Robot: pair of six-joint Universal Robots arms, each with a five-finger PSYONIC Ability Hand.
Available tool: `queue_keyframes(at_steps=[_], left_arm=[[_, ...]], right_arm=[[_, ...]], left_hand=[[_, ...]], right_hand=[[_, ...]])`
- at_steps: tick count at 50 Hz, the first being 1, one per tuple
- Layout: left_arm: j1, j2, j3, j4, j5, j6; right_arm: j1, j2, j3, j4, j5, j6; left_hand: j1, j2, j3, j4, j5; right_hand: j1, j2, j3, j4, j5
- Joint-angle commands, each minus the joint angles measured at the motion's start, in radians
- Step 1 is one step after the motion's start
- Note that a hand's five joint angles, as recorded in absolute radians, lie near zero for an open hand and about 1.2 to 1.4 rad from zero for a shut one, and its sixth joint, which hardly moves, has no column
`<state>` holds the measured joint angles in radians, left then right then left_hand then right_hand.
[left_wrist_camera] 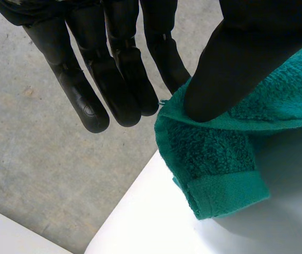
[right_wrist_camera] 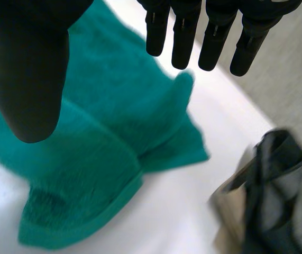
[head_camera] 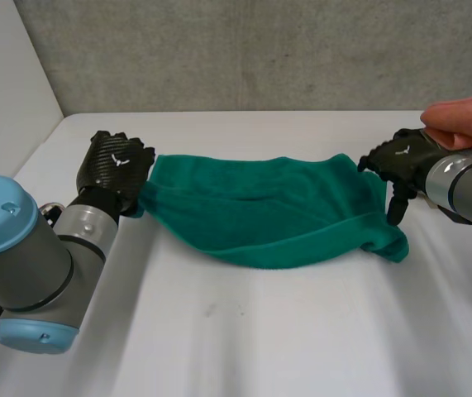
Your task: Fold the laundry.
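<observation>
Folding stage: green towel (head_camera: pixel 260 211) seemingly doubled once, lying rumpled across the counter's (head_camera: pixel 244 339) middle; squaring up and further folds judged left to do.
Left hand (head_camera: pixel 116 165): at the towel's left end, thumb pinching the raised corner against straight fingers (left_wrist_camera: pixel 166 58).
Right hand (head_camera: pixel 401 161): over the towel's right end, fingers (right_wrist_camera: pixel 185 42) straight and apart, holding nothing.
Pink cloth (head_camera: pixel 467 120): near the counter's far right corner, unfolded.

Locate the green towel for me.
Head view: the green towel spans the white table, left end at the left robot hand, right end by the right robot hand.
</observation>
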<state>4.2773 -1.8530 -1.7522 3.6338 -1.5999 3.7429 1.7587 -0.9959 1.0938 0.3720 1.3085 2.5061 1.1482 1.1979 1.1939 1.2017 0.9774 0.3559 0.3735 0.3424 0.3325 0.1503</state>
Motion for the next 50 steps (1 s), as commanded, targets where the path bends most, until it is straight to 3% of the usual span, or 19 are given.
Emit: queue_keyframes(at_steps=[1,5,8,9,12,13,17,29,35,40,43,50], left_arm=[[0.003,-0.006,0.01,0.0,0.002,0.0],[0.022,-0.006,0.014,0.0,0.0,0.0],[0.042,-0.006,0.02,-0.003,0.002,0.002],[0.045,-0.006,0.023,-0.003,0.0,0.002],[0.047,-0.003,0.04,-0.018,0.0,0.002],[0.049,0.0,0.046,-0.026,-0.002,0.003],[0.055,0.066,0.089,-0.102,-0.003,0.002],[0.081,0.36,0.272,-0.383,-0.006,0.0],[0.091,0.416,0.342,-0.5,-0.005,0.003],[0.116,0.361,0.321,-0.541,0.002,0.006],[0.119,0.24,0.312,-0.554,0.008,0.017],[0.127,-0.055,0.382,-0.546,0.008,0.081]], right_arm=[[-0.048,0.18,-0.115,0.099,-0.003,-0.001],[-0.054,0.223,-0.115,0.099,-0.008,-0.001],[-0.059,0.247,-0.112,0.102,-0.017,-0.003],[-0.061,0.249,-0.111,0.102,-0.017,-0.003],[-0.067,0.237,-0.107,0.107,-0.017,-0.003],[-0.067,0.226,-0.107,0.107,-0.018,-0.001],[-0.067,0.105,-0.078,0.104,-0.025,0.005],[-0.091,-0.473,0.02,0.143,-0.014,-0.035],[-0.151,-0.605,0.035,0.174,-0.02,-0.133],[-0.159,-0.593,0.087,0.205,-0.018,-0.167],[-0.14,-0.523,0.115,0.202,-0.006,-0.181],[-0.039,-0.23,0.074,0.17,0.057,-0.196]], left_hand=[[0.248,0.198,0.202,0.195,0.244],[0.248,0.198,0.202,0.195,0.244],[0.248,0.198,0.202,0.195,0.244],[0.248,0.198,0.202,0.195,0.244],[0.248,0.198,0.202,0.195,0.244],[0.248,0.198,0.202,0.195,0.244],[0.248,0.198,0.202,0.195,0.244],[0.248,0.198,0.202,0.195,0.244],[0.248,0.198,0.202,0.195,0.244],[0.248,0.198,0.202,0.195,0.244],[0.248,0.198,0.202,0.195,0.244],[0.248,0.198,0.202,0.195,0.244]], right_hand=[[0.084,0.067,0.098,0.108,0.115],[0.119,0.102,0.133,0.143,0.151],[0.301,0.283,0.314,0.324,0.332],[0.4,0.383,0.414,0.424,0.431],[1.01,0.992,1.023,1.033,1.041],[1.04,1.022,1.054,1.063,1.071],[1.04,1.023,1.054,1.064,1.071],[1.04,1.023,1.054,1.064,1.071],[1.04,1.023,1.054,1.064,1.071],[1.04,1.023,1.054,1.064,1.071],[1.04,1.023,1.054,1.064,1.071],[1.04,1.023,1.054,1.064,1.071]])
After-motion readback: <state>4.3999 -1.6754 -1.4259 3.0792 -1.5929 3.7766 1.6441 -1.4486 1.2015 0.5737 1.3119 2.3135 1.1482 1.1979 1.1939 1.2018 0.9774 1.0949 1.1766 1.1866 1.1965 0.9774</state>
